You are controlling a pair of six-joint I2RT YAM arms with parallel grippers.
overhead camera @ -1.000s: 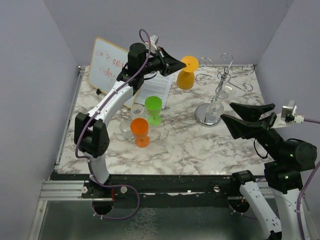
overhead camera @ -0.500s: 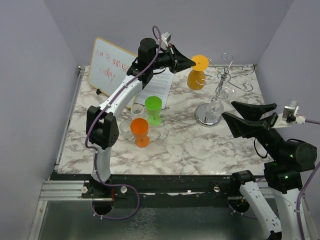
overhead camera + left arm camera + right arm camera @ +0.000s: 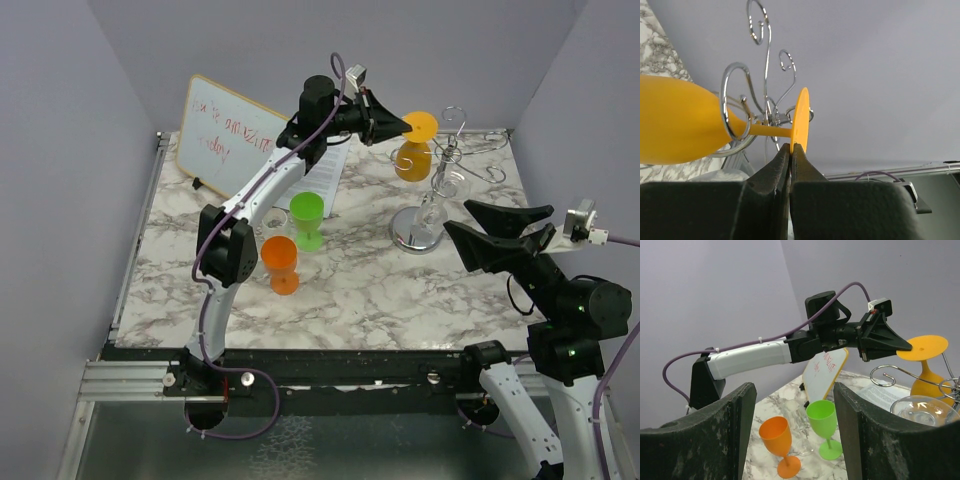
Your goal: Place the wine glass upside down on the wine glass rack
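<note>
**Pinch on the foot, stem at the wire**

The left gripper (image 3: 408,127) is clamped tight on the rim of the wine glass's foot. It holds the yellow wine glass (image 3: 412,160) upside down in the air at the table's one o'clock, foot up and bowl hanging. In the left wrist view the stem crosses a curled chrome loop of the wine glass rack (image 3: 733,107). Whether the stem already sits inside the loop cannot be told. The rack's disc base stands at the glass's six o'clock, and a clear glass (image 3: 446,186) appears to hang by the pole.

The step in hand looks like threading the stem. Done well, the foot stays level and above the wires, and the stem slides slowly inward until the foot rests on wire at both sides. Only then should the grip let go, since so thin a pinch could let the bowl swing into the clear glass.

The right gripper (image 3: 458,221) waits at three o'clock, jaws apart and empty.
</note>
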